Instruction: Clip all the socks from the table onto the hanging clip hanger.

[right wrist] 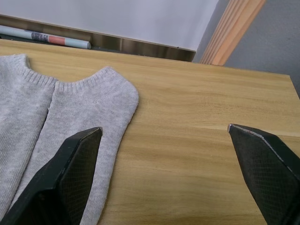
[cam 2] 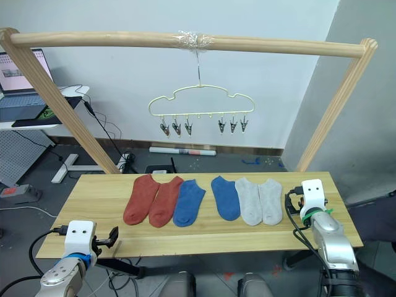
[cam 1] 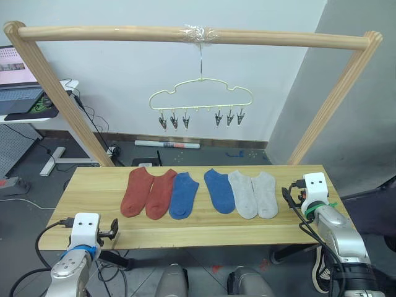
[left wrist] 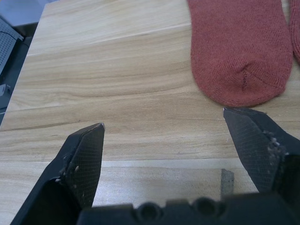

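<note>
Lying in a row across the table (cam 1: pixel 99 185), six socks show from the head camera: two rust-red socks (cam 1: pixel 148 192), two blue socks (cam 1: pixel 201 192), two light grey socks (cam 1: pixel 255 193). Above them the clip hanger (cam 1: pixel 201 99) hangs from the wooden pole frame (cam 1: pixel 185 34), its clips bare.

From the left wrist, the left gripper (left wrist: pixel 164 126) spreads its fingers wide just short of a rust-red toe.

From the right wrist, the right gripper (right wrist: pixel 166 131) has fingers wide, one over the outer grey sock's edge.
</note>
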Controlling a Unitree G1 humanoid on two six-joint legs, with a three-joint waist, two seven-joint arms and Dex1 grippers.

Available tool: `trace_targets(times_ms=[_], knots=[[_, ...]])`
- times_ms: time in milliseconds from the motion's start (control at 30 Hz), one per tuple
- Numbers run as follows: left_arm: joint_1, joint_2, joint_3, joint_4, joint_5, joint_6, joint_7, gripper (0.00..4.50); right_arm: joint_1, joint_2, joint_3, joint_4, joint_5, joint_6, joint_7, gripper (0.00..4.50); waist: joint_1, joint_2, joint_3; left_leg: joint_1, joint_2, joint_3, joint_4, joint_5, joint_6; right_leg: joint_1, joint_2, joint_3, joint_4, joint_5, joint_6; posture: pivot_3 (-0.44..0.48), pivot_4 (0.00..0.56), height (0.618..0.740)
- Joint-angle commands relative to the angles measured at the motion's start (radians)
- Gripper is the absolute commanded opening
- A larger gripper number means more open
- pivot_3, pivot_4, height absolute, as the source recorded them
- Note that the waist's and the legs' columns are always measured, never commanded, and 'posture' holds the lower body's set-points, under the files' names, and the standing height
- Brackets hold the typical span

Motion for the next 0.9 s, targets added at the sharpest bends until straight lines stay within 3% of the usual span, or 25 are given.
trace_targets(times_ms=[33, 267, 600, 800, 900], knots=[[0.005, 0.012, 0.025, -0.033, -0.012, -0.012, -0.008, 4.49, -0.009, -0.017, -0.022, -0.013, -0.008, -0.026, -0.005, 4.50, 0.000, 0.000, 0.000, 0.000, 0.000, 0.000, 0.000, 0.000, 0.000, 0.000, 0.000, 0.000, 0.000, 0.000, 0.000, 0.153, 0.115, 0.740], [0.024, 0.005, 0.051, -0.084, -0.066, 0.007, -0.029, 4.49, 0.001, -0.021, -0.020, -0.019, -0.011, -0.035, -0.004, 4.50, 0.000, -0.001, 0.006, 0.000, 0.000, 0.000, 0.000, 0.000, 0.000, 0.000, -0.001, 0.000, -0.001, 0.000, 0.000, 0.153, 0.122, 0.740], [0.041, 0.031, 0.113, -0.285, -0.188, 0.075, -0.087, 4.49, -0.026, -0.034, 0.012, -0.057, 0.003, -0.048, 0.057, 4.50, 0.000, -0.001, 0.030, -0.001, 0.000, 0.000, 0.000, 0.000, 0.000, 0.000, -0.001, 0.001, -0.001, -0.001, -0.001, 0.145, 0.152, 0.740], [-0.046, 0.040, 0.109, -0.402, -0.238, 0.095, -0.088, 4.49, -0.089, -0.049, 0.027, -0.141, 0.071, -0.014, 0.170, 4.50, 0.000, -0.001, 0.041, -0.001, 0.000, -0.001, 0.000, 0.000, 0.000, 0.000, 0.000, 0.001, -0.001, 0.000, 0.000, 0.128, 0.157, 0.740], [-0.121, 0.047, 0.080, -0.421, -0.244, 0.106, -0.085, 4.49, -0.105, -0.067, 0.046, -0.231, 0.181, 0.042, 0.302, 4.50, 0.000, -0.001, 0.043, -0.002, -0.001, 0.000, 0.000, 0.000, 0.000, 0.000, 0.004, 0.000, -0.001, -0.001, 0.002, 0.119, 0.156, 0.740]])
